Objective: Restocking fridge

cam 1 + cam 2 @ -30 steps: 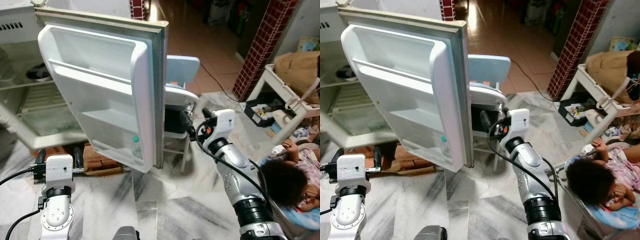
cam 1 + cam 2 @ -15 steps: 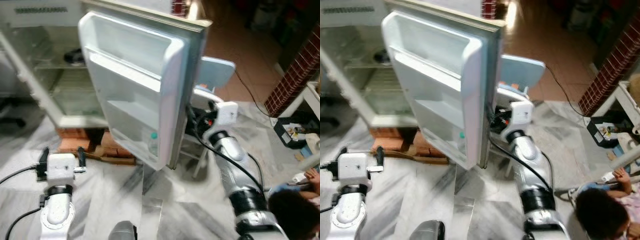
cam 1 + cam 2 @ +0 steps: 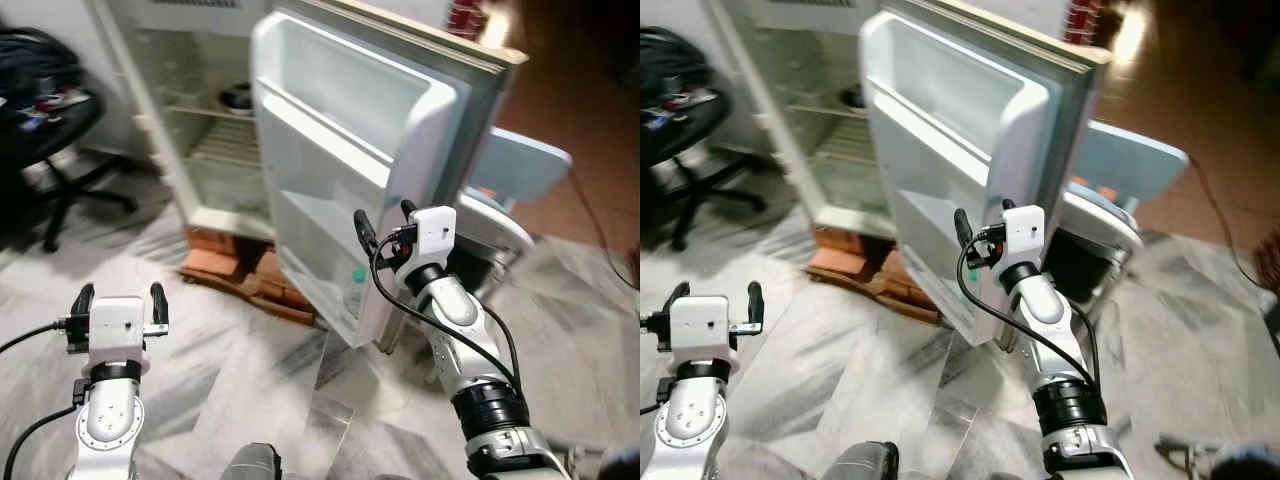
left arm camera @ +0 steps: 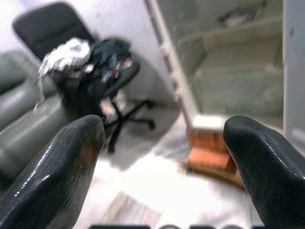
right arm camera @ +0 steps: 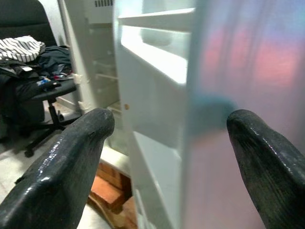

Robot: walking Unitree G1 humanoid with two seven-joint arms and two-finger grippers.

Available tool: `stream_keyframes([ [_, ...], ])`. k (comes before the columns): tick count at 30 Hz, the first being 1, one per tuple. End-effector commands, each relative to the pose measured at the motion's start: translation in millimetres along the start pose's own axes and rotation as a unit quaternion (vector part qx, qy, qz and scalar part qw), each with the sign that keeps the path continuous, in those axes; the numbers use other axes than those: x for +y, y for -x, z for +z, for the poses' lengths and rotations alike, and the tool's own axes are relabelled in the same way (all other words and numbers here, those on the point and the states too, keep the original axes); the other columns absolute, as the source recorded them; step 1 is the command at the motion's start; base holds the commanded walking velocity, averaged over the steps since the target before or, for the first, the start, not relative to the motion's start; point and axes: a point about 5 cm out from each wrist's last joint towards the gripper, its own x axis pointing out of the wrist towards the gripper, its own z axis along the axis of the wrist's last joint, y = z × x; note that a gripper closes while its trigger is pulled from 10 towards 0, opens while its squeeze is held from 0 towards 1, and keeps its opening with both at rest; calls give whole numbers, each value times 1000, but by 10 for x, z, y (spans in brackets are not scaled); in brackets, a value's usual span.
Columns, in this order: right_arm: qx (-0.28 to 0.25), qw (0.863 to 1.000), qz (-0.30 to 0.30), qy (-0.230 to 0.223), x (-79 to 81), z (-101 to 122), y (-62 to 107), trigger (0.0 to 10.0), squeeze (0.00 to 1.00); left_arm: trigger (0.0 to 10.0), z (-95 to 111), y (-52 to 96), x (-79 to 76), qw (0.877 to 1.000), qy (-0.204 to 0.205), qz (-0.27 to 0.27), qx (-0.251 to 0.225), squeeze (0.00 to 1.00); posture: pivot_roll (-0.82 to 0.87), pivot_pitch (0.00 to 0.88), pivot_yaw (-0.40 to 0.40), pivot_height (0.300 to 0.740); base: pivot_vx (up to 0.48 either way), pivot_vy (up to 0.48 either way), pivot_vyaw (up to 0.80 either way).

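Since the earlier frame my right gripper (image 3: 381, 222) has shifted from behind the fridge door (image 3: 380, 150) to its free edge, and the head camera has swung left, bringing the open fridge cabinet (image 3: 200, 140) and a black office chair (image 3: 45, 120) into view.

Fridge door: standing wide open, inner shelves facing me. A small bottle (image 3: 355, 290) with a green cap sits in the lowest door shelf. Cabinet: wire shelves nearly bare, one dark item (image 3: 238, 97) on an upper shelf; I cannot identify it through the blur. The fridge rests on bricks (image 3: 240, 275) on the marble floor (image 3: 220, 370).

Right gripper: fingers spread wide, empty, straddling the door's edge in the wrist view, apparently without contact. Left gripper (image 3: 117, 301): released, empty, held low over the floor, well apart from the fridge.

Step in hand, as I judge it: positioning at the door for loading. Procedure: keep the right fingers off the door edge so it does not swing, square the body to the cabinet opening, and confirm stock is in reach before committing either arm.
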Motion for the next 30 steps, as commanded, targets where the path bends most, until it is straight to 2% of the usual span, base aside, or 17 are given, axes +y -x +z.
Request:
stream_keyframes([
  [1, -4, 1000, -21, 3, -98, 29, 23, 10000, 0, 10000, 12, -13, -21, 1000, 3, -7, 0, 0, 93, 97, -2, 740, 0, 0, 0],
  [7, 19, 999, -24, -7, -162, -85, 98, 10000, 0, 10000, 7, -40, -23, 1000, 1, -14, 3, 0, 90, 83, -19, 740, 0, 0, 0],
  [11, -5, 1000, -26, 0, -110, 1, 29, 10000, 0, 10000, 22, -93, 18, 1000, 1, -5, 0, 0, 79, 93, -1, 740, 0, 0, 0],
  [15, -9, 999, -51, -3, -161, 29, 13, 10000, 0, 10000, 26, -99, -4, 1000, -1, -9, -1, 0, 72, 99, 4, 740, 0, 0, 0],
  [16, -3, 997, -70, 24, -212, 14, 26, 10000, 0, 10000, 30, -94, -21, 1000, -3, -16, -2, 0, 70, 102, 7, 740, 0, 0, 0],
  [17, -1, 997, -74, 28, -229, 2, 33, 10000, 0, 10000, 31, -91, -27, 1000, -3, -19, -2, 0, 70, 104, 4, 740, 0, 0, 0],
  [23, 37, 996, -76, -6, -317, -168, 134, 10000, 0, 10000, 36, -87, -34, 1000, -3, -19, -2, 0, 75, 108, -3, 740, 0, 0, 0],
  [25, 56, 997, -44, -32, -260, -251, 195, 10000, 0, 10000, 31, -80, -37, 1000, -3, -19, -2, 0, 77, 112, -7, 740, 0, 0, 0],
  [27, 64, 997, -10, -34, -201, -307, 289, 10000, 0, 10000, 33, -70, -35, 1000, -3, -19, -1, 0, 78, 117, -10, 740, 0, 0, 0],
  [30, 81, 994, 3, -70, -170, -369, 361, 10000, 0, 10000, 21, -57, -27, 1000, -2, -19, 1, 0, 73, 119, -9, 740, 0, 0, 0],
])
